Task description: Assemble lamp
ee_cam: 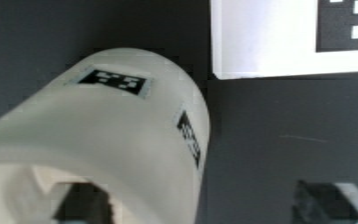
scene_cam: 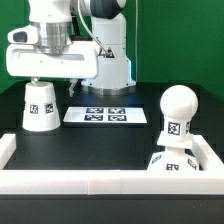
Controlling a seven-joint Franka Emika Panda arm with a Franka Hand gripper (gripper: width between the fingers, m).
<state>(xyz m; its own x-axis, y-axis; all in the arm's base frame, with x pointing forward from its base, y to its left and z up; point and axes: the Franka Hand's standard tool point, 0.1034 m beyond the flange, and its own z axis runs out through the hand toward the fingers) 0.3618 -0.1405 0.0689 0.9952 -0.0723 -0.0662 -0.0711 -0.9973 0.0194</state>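
Shade (scene_cam: 41,107) stands on the exterior view's left, under my gripper (ee_cam: 202,205), whose open fingers (ee_cam: 330,200) are off-centre over it. Closing off-centre could tip it. Bulb (scene_cam: 177,112) sits on its base (scene_cam: 170,164), far right.

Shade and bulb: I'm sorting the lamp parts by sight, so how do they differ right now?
The shade is a truncated cone with a flat top; the bulb is a round ball on a neck. The shade stands directly on the black table on the exterior view's left, under the gripper; the bulb sits on the base block on the exterior view's right, away from the arm. Both are white and carry square tags.
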